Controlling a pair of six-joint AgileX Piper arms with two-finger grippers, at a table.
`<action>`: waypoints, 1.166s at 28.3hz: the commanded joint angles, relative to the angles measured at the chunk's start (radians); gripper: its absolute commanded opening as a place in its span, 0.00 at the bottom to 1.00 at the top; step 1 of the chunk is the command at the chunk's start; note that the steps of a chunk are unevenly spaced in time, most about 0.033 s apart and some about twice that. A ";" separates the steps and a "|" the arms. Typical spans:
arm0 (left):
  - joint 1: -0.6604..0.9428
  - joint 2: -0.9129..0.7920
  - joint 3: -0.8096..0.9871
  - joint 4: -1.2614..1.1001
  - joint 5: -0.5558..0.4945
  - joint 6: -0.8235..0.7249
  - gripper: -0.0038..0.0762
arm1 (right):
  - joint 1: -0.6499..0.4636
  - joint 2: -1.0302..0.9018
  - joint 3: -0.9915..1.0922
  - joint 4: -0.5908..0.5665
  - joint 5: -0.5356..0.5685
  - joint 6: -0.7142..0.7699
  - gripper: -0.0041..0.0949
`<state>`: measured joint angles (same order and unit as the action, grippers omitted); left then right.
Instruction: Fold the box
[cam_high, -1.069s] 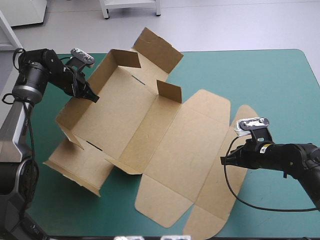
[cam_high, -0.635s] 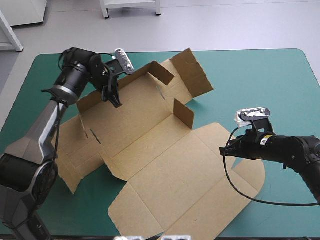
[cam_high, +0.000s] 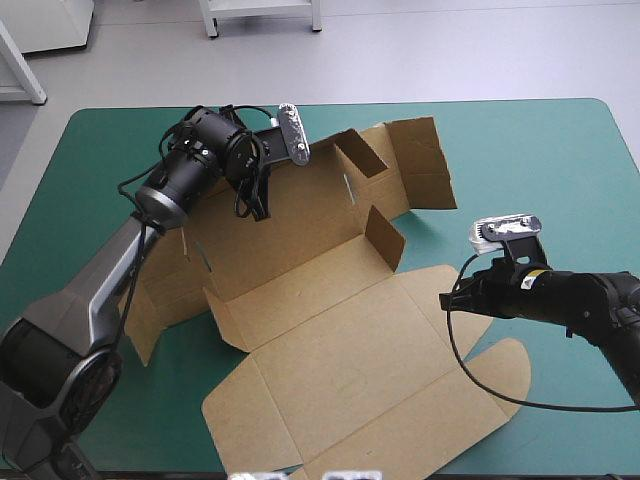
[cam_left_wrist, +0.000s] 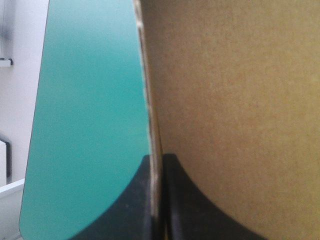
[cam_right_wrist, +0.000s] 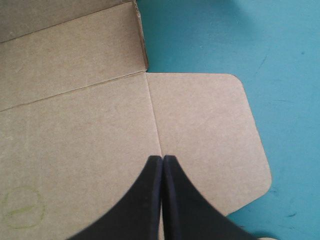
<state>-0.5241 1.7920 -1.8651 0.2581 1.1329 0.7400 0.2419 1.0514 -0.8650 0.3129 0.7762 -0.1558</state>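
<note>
The left gripper (cam_left_wrist: 157, 161) squeezes a thin wall of the box (cam_high: 330, 330) between its two black fingers, right by the wall's edge. The right gripper (cam_right_wrist: 162, 159) has its fingers pressed together with nothing in them, tips over a fold line in the flat lid. The box sits in the middle of the table (cam_high: 560, 150), far walls up, lid flat toward the near edge.

The wall could slip out or bend, since only its edge is pinched. The whole box could slide if pulled.

No words or brand show, only a faint green circle (cam_right_wrist: 22, 207) on the board.

Left gripper (cam_high: 262, 213) clamped, arm stretched forward; right gripper (cam_high: 446, 300) closed, held low
</note>
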 joint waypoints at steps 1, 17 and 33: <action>-0.007 -0.118 0.015 0.015 -0.041 -0.027 0.04 | 0.002 -0.011 -0.036 0.007 -0.049 -0.008 0.02; -0.199 -0.306 0.437 0.410 -0.306 -0.310 0.04 | 0.002 0.007 -0.097 -0.050 -0.015 0.003 0.03; -0.336 -0.308 0.609 0.767 -0.352 -0.659 0.04 | 0.002 0.128 -0.295 -0.050 0.045 0.037 0.02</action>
<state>-0.8455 1.5253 -1.2511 0.9689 0.8344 0.1288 0.2419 1.1776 -1.0941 0.2575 0.8506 -0.1234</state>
